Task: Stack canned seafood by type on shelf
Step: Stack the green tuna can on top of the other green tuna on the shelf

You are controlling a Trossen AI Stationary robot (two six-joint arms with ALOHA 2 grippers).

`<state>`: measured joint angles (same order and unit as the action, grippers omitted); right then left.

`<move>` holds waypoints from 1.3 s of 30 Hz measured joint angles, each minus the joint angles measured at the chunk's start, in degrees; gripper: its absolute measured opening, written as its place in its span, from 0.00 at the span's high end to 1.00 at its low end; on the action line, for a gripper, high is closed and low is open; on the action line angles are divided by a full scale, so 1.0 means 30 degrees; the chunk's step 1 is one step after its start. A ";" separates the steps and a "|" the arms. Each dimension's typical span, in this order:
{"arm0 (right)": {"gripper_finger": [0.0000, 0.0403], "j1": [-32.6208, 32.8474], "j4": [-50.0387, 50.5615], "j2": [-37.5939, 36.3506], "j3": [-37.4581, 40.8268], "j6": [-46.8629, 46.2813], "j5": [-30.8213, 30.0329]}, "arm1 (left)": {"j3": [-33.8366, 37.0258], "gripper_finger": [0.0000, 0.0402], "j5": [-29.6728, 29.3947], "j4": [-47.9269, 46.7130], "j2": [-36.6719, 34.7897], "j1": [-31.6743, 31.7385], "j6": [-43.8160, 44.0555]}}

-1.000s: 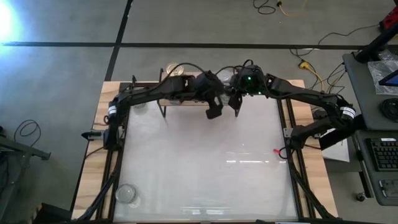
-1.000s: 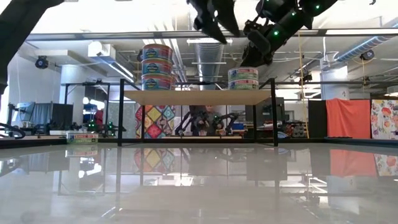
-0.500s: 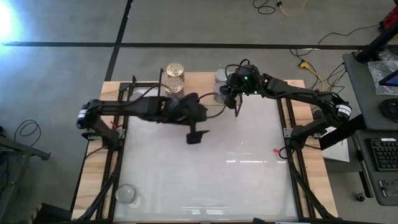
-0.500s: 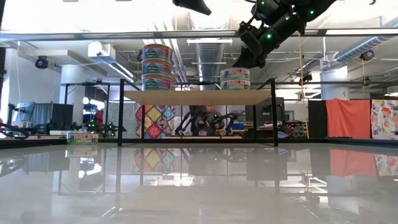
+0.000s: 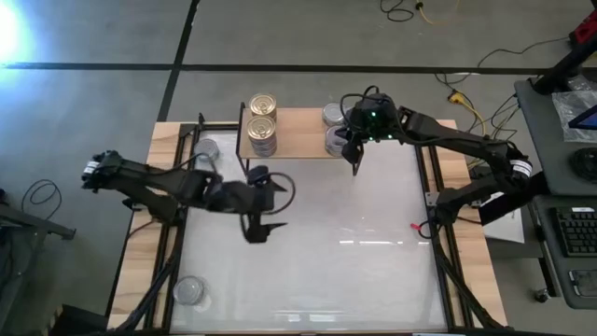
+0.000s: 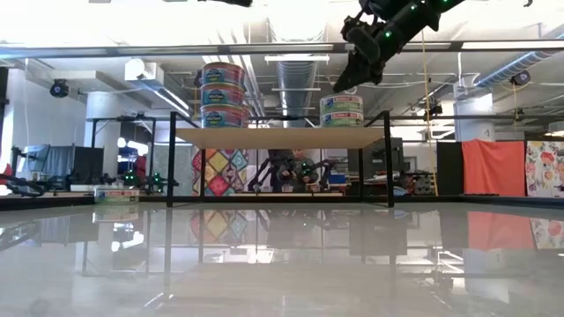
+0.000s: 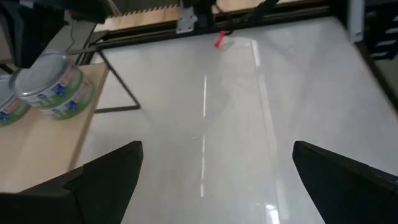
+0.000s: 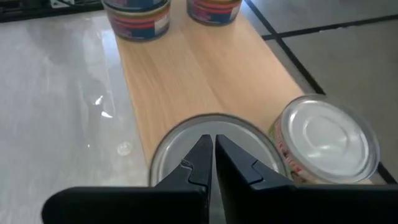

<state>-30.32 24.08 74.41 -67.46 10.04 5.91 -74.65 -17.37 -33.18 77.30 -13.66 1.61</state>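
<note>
The shelf [image 5: 298, 131] stands at the table's far edge. Gold-lidded tins [image 5: 263, 105] are piled at its left end, three high in the low view [image 6: 223, 95]. Silver-lidded tins [image 5: 333, 114] stand at its right end. The nearer pile [image 6: 342, 110] is two high. My right gripper [image 5: 354, 166] is shut, and its tips hang just above that pile's top lid [image 8: 186, 134], with a small gap in the low view. My left gripper [image 5: 270, 207] is open with nothing between its fingers. It hangs over the bare table, near and left of the shelf.
A clear round object [image 5: 191, 291] lies at the table's near left corner and a silver-lidded tin lies left of the shelf. A small red thing [image 5: 415, 227] sits by the right edge. The white tabletop [image 5: 326, 261] in front of the shelf is bare.
My left gripper has drawn back from the shelf toward the table's near left, staying open. My right gripper has risen a little over the silver-lidded pile and stayed shut. That pile has slid slightly toward the table's right.
</note>
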 joint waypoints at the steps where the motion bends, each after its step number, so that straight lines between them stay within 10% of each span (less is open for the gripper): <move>1: 0.97 0.0019 0.0047 0.0000 0.0041 -0.0123 0.0003 | 0.0181 0.01 -0.0206 0.0067 -0.0204 -0.0400 0.0272; 27: 0.97 0.0162 0.0179 0.1119 -0.0540 -0.1020 -0.0028 | 0.3874 0.01 -0.3178 -0.1531 -0.0378 -0.7311 1.2331; 39: 0.97 0.3065 0.2404 -0.0802 -0.4189 -0.0590 -0.0035 | 0.4496 0.01 0.2162 -0.5947 0.0298 -1.0965 2.5440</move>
<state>-21.12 31.29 72.01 -80.03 8.27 5.80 -61.16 -10.88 -51.02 78.19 -46.55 77.93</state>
